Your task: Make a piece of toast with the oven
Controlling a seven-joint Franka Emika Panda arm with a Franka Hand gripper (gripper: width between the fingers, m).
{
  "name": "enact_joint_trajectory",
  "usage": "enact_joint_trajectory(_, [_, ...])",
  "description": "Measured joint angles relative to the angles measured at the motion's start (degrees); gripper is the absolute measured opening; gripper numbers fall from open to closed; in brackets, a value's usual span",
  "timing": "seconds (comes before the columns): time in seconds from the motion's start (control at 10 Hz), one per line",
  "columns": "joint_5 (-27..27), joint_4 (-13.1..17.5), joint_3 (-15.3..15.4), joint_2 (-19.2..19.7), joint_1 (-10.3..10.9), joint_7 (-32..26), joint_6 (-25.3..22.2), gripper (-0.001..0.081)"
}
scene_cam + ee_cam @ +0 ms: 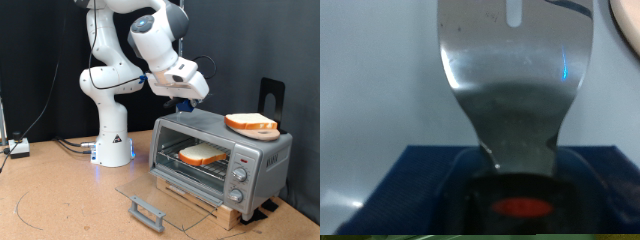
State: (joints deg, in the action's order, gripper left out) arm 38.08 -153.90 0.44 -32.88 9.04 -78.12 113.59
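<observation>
The silver-grey oven (262,160) stands at the exterior view's right with its glass door (165,198) dropped open. One bread slice (203,154) lies on the wire rack inside. A second, alike slice (250,123) lies flat on a round wooden board on the oven's roof. My gripper (186,101) hovers just above the roof's left end, to the left of that slice. In the wrist view it (525,200) is shut on the dark handle of a metal spatula (515,90). The spatula's blade points away over a pale grey surface and carries nothing.
The oven sits on a wooden board (215,205) on a brown table (60,200). The door's grey handle (147,212) juts toward the exterior view's bottom. A black stand (272,97) rises behind the oven. The white robot base (112,140) and cables (20,148) are at the left.
</observation>
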Motion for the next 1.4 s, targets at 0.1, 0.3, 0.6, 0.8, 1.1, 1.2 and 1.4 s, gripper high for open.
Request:
enact_joint_trajectory(0.1, [1.3,-0.6,1.7,-0.8,0.7,1.1,0.3,0.0395])
enact_joint_trajectory(0.3, [2.2,-1.9,5.0,-2.7,1.5,3.2,2.5,0.0395])
enact_joint_trajectory(0.6, [-0.1,-4.8,8.3,-3.9,1.0,6.4,6.3,0.0395])
enact_joint_trajectory(0.8, [-0.6,-6.1,8.5,-3.9,0.7,6.6,6.6,0.0395])
enact_joint_trajectory(1.1, [2.2,-6.4,8.2,-3.9,0.7,4.8,6.7,0.0432])
enact_joint_trajectory(1.2, [2.9,-6.4,8.0,-4.0,0.7,4.4,6.7,0.0432])
enact_joint_trajectory(1.4, [3.1,-6.0,7.4,-4.6,0.7,4.3,6.0,0.062])
